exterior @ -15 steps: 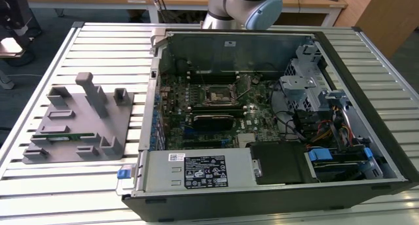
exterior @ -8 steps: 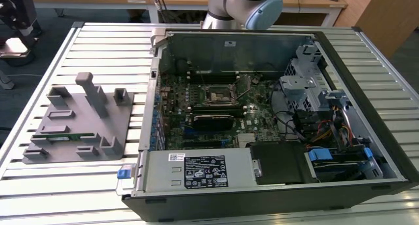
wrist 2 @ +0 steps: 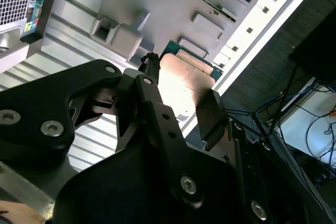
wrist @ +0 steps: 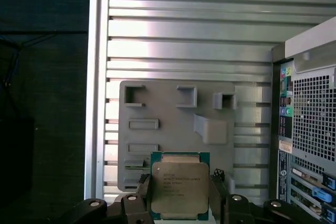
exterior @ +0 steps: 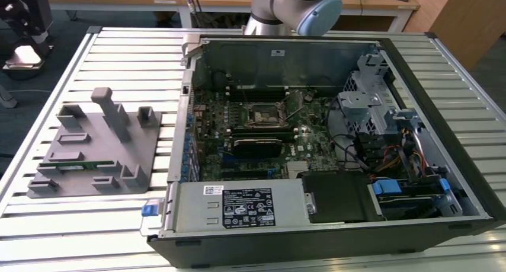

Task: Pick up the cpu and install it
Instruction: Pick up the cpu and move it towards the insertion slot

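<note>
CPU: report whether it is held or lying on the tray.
Held: in both wrist views the cpu sits clamped between the fingers, well above the grey tray.

Exterior view: high, angled down at mid range on the open case (exterior: 276,61) and tray (exterior: 103,147) on the desk (exterior: 118,53). First wrist view: squarely down past the jaws, well above the tray. Second wrist view: close, oblique, from behind the jaws. Both wrist views share the tray, the cpu (wrist: 179,184) and the case's rear.

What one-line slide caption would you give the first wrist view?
Gripper holds the cpu by opposite edges above the grey parts tray on the slatted table, computer case alongside.
</note>
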Motion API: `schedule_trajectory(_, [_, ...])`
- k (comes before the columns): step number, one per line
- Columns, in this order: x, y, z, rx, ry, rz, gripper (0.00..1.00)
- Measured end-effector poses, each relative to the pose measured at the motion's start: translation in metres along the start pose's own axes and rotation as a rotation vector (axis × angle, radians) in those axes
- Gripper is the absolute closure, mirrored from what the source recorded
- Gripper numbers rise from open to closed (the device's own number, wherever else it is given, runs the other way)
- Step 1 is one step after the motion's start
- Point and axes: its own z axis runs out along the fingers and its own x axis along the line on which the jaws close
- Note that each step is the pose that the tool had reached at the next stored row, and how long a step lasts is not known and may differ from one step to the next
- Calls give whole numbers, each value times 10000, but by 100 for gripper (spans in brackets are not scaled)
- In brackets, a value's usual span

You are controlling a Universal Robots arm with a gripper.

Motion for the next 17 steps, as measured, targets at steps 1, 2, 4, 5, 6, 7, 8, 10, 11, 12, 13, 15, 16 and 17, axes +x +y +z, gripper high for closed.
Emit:
schedule_trajectory(1, [-15, 0, 0, 0, 0, 0, 47])
schedule_trajectory(2, [-29, 0, 1, -1, 0, 0, 47])
schedule_trajectory(4, [-58, -1, 1, 0, 0, 0, 47])
schedule_trajectory(5, [-72, -1, 1, 0, 1, 0, 47])
schedule_trajectory(6, [-86, -1, 1, 0, 0, 0, 47])
schedule_trajectory(7, [-100, -1, 1, 0, 1, 0, 47])
schedule_trajectory(8, [-114, -1, 2, 0, 1, 0, 47])
schedule_trajectory(10, [-141, -1, 2, 0, 0, 0, 47])
schedule_trajectory(11, [-154, -1, 3, 0, 0, 0, 47])
schedule_trajectory(12, [-167, -2, 3, -1, 0, 0, 47])
schedule_trajectory(13, [-181, -2, 3, -1, 0, -1, 47])
schedule_trajectory(15, [-207, -2, 4, 0, 0, 0, 47])
schedule_trajectory(16, [-219, -2, 4, 0, 1, 0, 47])
schedule_trajectory(17, [-231, -2, 4, 0, 0, 0, 47])
